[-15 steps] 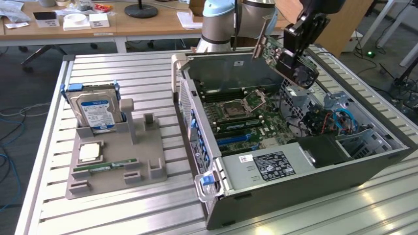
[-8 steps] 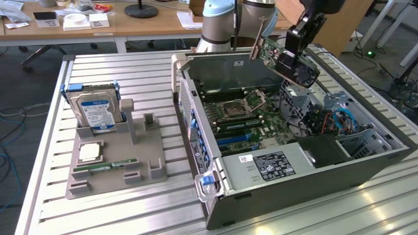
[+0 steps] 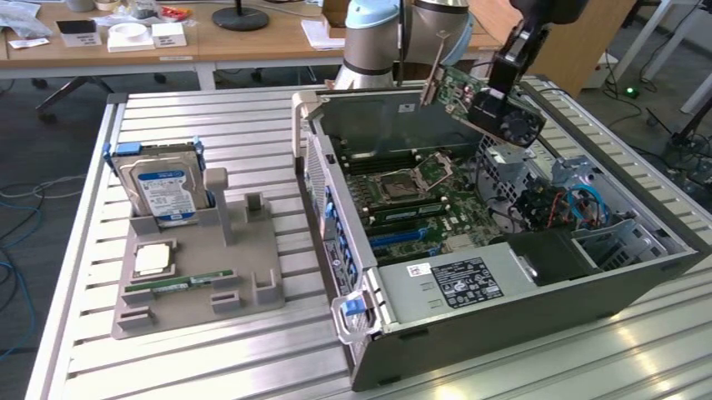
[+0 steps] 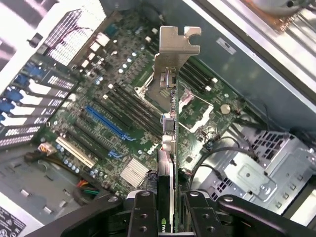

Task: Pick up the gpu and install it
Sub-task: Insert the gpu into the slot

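The gpu (image 3: 476, 104) is a green-and-black card with a silvery bracket (image 3: 429, 82) at one end. It hangs tilted in the air over the open computer case (image 3: 534, 292), and my gripper (image 3: 498, 90) is shut on its upper edge. In the wrist view the gpu (image 4: 170, 123) appears edge-on, running from my gripper (image 4: 170, 217) out to its bracket (image 4: 175, 47). One black finger (image 4: 143, 212) presses on each side of it. Under the card lies the motherboard (image 4: 128, 94) with its blue expansion slot (image 4: 106, 123), well apart from the card.
On the exterior view's left, a grey parts tray (image 3: 250, 250) holds a blue-and-white hard drive (image 3: 167, 187), a processor (image 3: 153, 260) and a green memory stick (image 3: 178, 283). Inside the case are a power supply (image 3: 462, 279), a drive cage (image 3: 618, 242) and loose cables (image 3: 562, 204).
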